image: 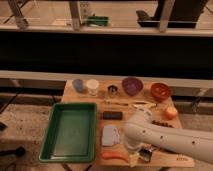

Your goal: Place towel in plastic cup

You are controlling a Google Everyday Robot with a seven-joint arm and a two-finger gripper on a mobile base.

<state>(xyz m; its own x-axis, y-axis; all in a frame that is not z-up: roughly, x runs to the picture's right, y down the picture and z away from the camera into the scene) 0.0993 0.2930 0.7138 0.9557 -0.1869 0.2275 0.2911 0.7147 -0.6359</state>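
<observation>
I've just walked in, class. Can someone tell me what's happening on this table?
A robot's white arm reaches in from the right across the near side of the wooden table. Its gripper sits low near the front edge, just right of a pale towel. The towel lies flat beside the green tray, and nothing holds it. A blue cup and a white cup stand at the far left. The towel is in neither yet.

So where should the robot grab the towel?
Pinch the towel from straight above, near its middle or its right edge. It lies flat and limp on the table beside the green tray, so there's nothing to grab from the side. The gripper sits just to its right, near the table's front edge.
</observation>
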